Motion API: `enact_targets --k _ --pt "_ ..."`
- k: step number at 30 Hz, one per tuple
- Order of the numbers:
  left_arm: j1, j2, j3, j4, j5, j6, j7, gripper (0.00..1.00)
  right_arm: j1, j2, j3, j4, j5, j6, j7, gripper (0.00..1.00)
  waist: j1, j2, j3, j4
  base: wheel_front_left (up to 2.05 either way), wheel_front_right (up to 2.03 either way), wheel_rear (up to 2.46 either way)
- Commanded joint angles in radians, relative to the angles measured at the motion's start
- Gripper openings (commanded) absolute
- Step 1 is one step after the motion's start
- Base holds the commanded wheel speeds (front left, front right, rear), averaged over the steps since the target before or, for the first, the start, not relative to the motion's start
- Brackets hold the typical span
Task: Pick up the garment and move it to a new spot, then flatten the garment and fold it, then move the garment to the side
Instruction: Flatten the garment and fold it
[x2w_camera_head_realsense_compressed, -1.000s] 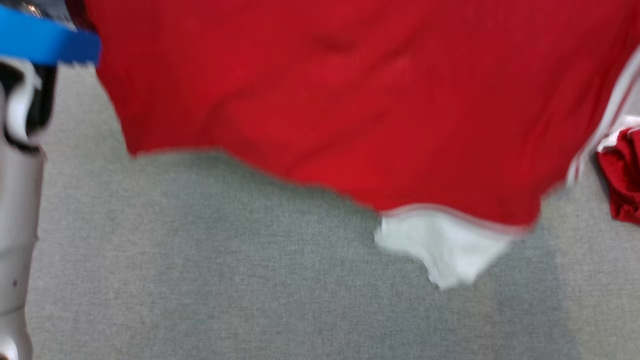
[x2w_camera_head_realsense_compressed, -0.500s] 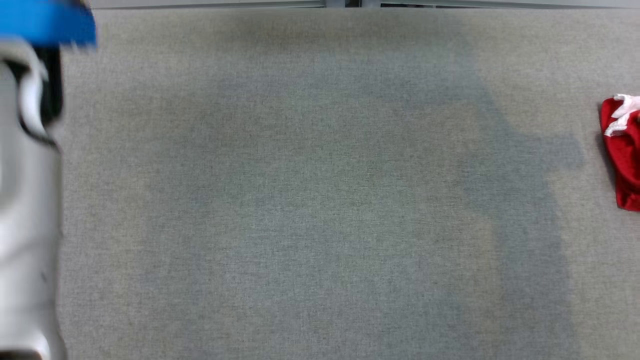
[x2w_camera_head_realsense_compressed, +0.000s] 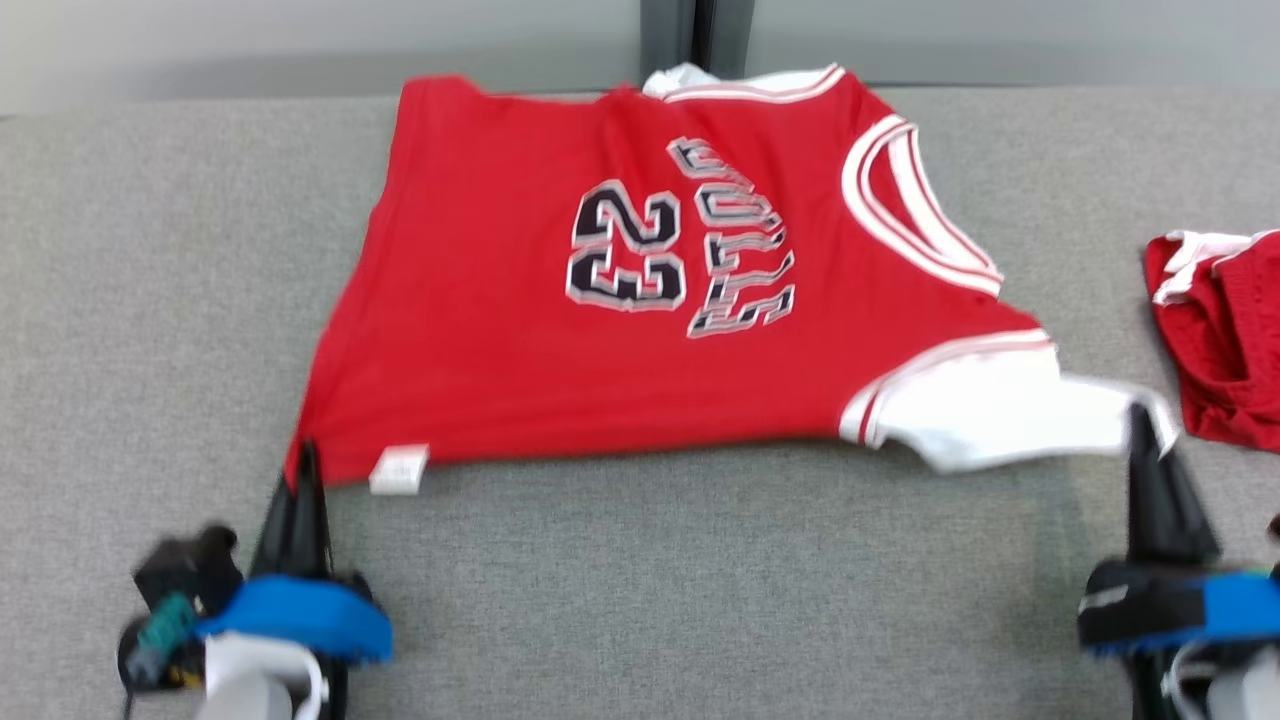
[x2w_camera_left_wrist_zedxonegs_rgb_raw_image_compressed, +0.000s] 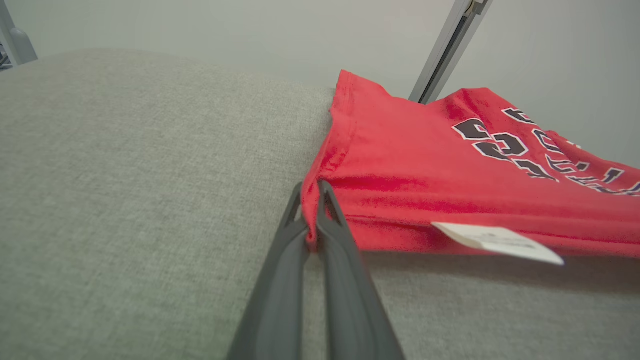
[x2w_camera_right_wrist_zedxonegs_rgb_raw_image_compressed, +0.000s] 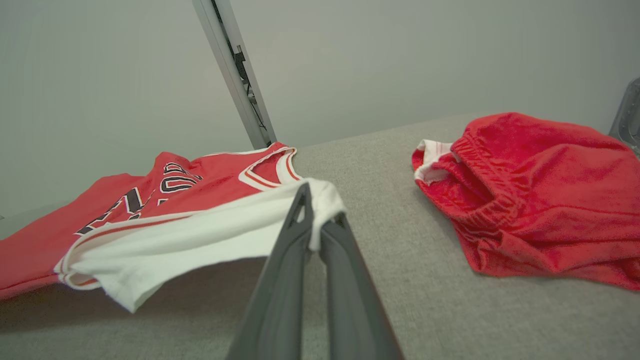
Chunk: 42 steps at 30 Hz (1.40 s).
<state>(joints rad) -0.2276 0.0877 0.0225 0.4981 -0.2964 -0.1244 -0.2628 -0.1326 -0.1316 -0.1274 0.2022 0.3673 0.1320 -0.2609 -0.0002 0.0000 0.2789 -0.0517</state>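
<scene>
The garment (x2w_camera_head_realsense_compressed: 500, 350), a red jersey with a white-edged number 23, lies spread face up on the grey padded surface (x2w_camera_head_realsense_compressed: 700, 580). My left gripper (x2w_camera_head_realsense_compressed: 305, 462) is shut on its near left hem corner, and the left wrist view shows red cloth (x2w_camera_left_wrist_zedxonegs_rgb_raw_image_compressed: 450, 165) pinched between that gripper's fingertips (x2w_camera_left_wrist_zedxonegs_rgb_raw_image_compressed: 311, 195). My right gripper (x2w_camera_head_realsense_compressed: 1142, 425) is shut on the white sleeve end at the near right. In the right wrist view the white cloth (x2w_camera_right_wrist_zedxonegs_rgb_raw_image_compressed: 200, 235) drapes over that gripper's tips (x2w_camera_right_wrist_zedxonegs_rgb_raw_image_compressed: 320, 212). The near edge of the garment hangs slightly off the surface.
A crumpled pair of red shorts (x2w_camera_head_realsense_compressed: 1225, 340) lies at the right, close beside my right gripper, also (x2w_camera_right_wrist_zedxonegs_rgb_raw_image_compressed: 530, 200). A white label (x2w_camera_head_realsense_compressed: 399, 469) sticks out of the hem. A pale wall with a metal post (x2w_camera_head_realsense_compressed: 678, 40) backs the surface.
The head view has shifted. A second ago the garment hung blurred close before the camera; now it lies spread on the surface, with both grippers low at its near edge.
</scene>
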Motion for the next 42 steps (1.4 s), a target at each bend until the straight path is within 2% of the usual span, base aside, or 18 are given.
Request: enact_targets --k 1,3,10,16,21,25,34,42 --pt "0.029 0.005 0.016 -0.006 0.010 -0.002 -0.002 0.00 0.028 0.000 0.001 0.000 0.015 -0.002 -0.005 0.00 0.0002 0.0000 -0.018 -0.010 0.00 0.00 0.00" --pt "0.115 -0.016 0.015 -0.012 0.030 -0.004 -0.002 0.00 0.118 0.008 0.034 0.001 0.021 -0.002 -0.005 0.00 0.0002 0.0000 -0.053 -0.014 0.00 0.00 0.00" --pt "0.262 -0.033 0.032 -0.073 0.046 -0.006 -0.002 0.00 0.291 0.015 0.062 0.005 0.046 -0.002 -0.005 0.00 0.0002 0.0000 -0.115 0.000 0.00 0.00 0.00" --pt "0.320 -0.035 -0.018 -0.187 0.067 -0.007 -0.002 0.00 0.347 0.026 0.033 -0.042 0.060 -0.002 -0.005 0.00 0.0002 0.0000 -0.119 0.013 0.00 0.00 0.00" --pt "0.246 -0.036 -0.056 -0.234 0.058 -0.007 -0.002 0.00 0.253 0.046 0.008 -0.079 0.084 -0.002 -0.005 0.00 0.0002 0.0000 -0.087 0.018 0.00 0.00 0.00" --pt "0.159 -0.036 -0.074 -0.204 0.043 -0.007 -0.002 0.00 0.140 0.039 0.025 -0.054 0.087 -0.001 -0.005 0.00 0.0002 0.0000 -0.047 0.022 0.00 0.00 0.00" --pt "-0.070 -0.036 -0.076 -0.046 0.080 -0.007 -0.002 0.00 -0.148 0.033 0.049 0.139 0.054 -0.001 -0.005 0.00 0.0002 0.0000 0.046 0.033 0.00 0.00 0.00" --pt "-0.188 -0.036 -0.059 0.043 0.103 -0.004 -0.002 0.00 -0.319 0.028 0.041 0.257 0.002 -0.001 -0.005 0.00 0.0002 0.0000 0.090 0.039 0.00 0.00 0.00"
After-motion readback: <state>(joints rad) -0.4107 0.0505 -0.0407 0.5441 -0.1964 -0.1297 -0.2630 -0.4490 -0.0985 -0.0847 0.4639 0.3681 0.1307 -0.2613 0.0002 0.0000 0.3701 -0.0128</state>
